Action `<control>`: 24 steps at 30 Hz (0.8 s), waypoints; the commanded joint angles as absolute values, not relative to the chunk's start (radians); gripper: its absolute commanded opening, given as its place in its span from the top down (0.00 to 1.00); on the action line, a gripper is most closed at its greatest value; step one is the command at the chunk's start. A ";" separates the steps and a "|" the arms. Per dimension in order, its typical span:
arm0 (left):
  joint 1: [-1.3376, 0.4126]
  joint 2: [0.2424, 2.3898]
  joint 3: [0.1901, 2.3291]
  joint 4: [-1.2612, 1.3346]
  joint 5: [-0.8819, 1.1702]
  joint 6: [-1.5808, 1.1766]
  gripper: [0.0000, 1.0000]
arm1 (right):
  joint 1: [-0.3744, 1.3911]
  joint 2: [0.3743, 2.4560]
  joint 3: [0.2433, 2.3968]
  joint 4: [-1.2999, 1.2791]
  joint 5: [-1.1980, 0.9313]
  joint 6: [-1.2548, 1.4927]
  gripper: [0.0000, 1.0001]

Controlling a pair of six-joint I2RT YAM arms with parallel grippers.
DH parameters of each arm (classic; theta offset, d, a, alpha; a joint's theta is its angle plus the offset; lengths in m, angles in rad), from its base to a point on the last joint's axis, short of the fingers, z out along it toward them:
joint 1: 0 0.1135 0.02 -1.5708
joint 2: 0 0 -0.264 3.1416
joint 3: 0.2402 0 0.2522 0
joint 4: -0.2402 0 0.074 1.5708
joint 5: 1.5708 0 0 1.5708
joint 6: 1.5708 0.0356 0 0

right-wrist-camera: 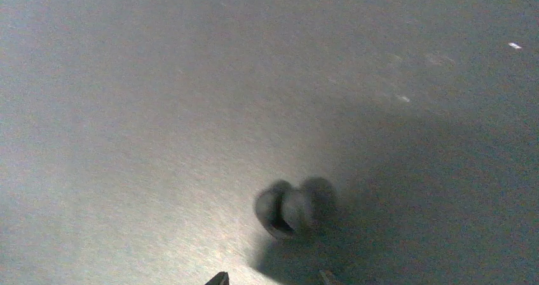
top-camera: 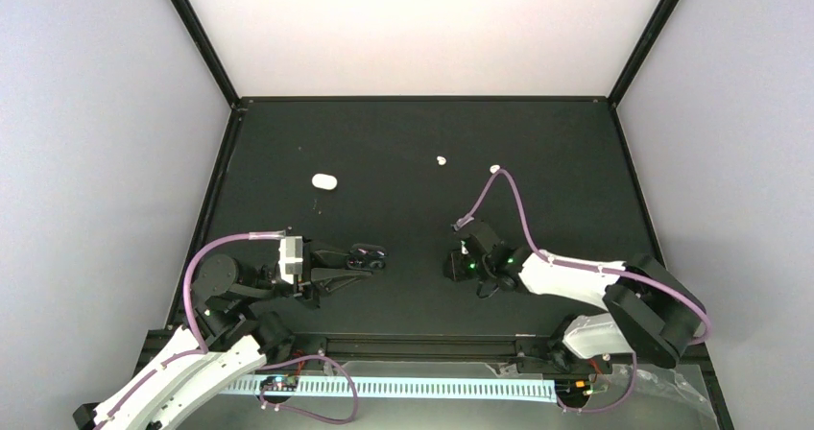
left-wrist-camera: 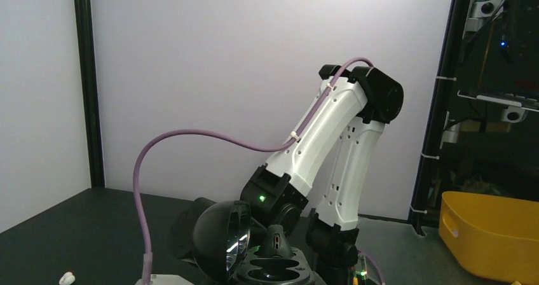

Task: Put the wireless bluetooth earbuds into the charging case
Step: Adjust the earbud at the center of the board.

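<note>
My left gripper (top-camera: 370, 256) is shut on the open black charging case (left-wrist-camera: 276, 273) and holds it just above the table. The case's domed lid (left-wrist-camera: 222, 240) stands up on the left, and two dark wells show in its base. A small black cone-shaped piece (left-wrist-camera: 278, 239) stands at the case's far rim; I cannot tell what it is. My right gripper (right-wrist-camera: 272, 278) points down, open, just above a blurred black earbud (right-wrist-camera: 295, 207) that lies on the table. It is a little right of the case (top-camera: 461, 260). A white earbud (top-camera: 442, 161) lies further back and also shows in the left wrist view (left-wrist-camera: 67, 277).
A white oval object (top-camera: 324, 181) lies at the back left of the black table (top-camera: 576, 190). The right arm's purple cable (top-camera: 509, 195) loops over the table's middle. A yellow bin (left-wrist-camera: 492, 234) stands beyond the table on the right arm's side.
</note>
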State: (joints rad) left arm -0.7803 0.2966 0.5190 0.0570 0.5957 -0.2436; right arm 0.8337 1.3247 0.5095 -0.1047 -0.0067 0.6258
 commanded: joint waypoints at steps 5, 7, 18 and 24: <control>-0.784 0.302 0.522 0.064 0.602 -0.250 0.98 | 0.829 1.429 0.514 0.014 -0.109 0.629 0.61; -0.784 0.302 0.522 0.066 0.600 -0.250 0.98 | 0.829 1.455 0.529 0.034 -0.128 0.638 0.61; -0.785 0.308 0.521 0.066 0.598 -0.248 0.98 | 0.831 1.505 0.609 0.072 -0.191 0.621 0.61; -0.784 0.308 0.523 0.066 0.594 -0.245 0.99 | 0.824 1.395 0.635 -0.051 -0.091 0.509 0.60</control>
State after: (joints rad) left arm -0.7803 0.2970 0.5186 0.0566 0.5949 -0.2432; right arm 0.8337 1.4517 0.5953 0.0246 -0.1555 0.5983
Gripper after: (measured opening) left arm 0.230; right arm 0.397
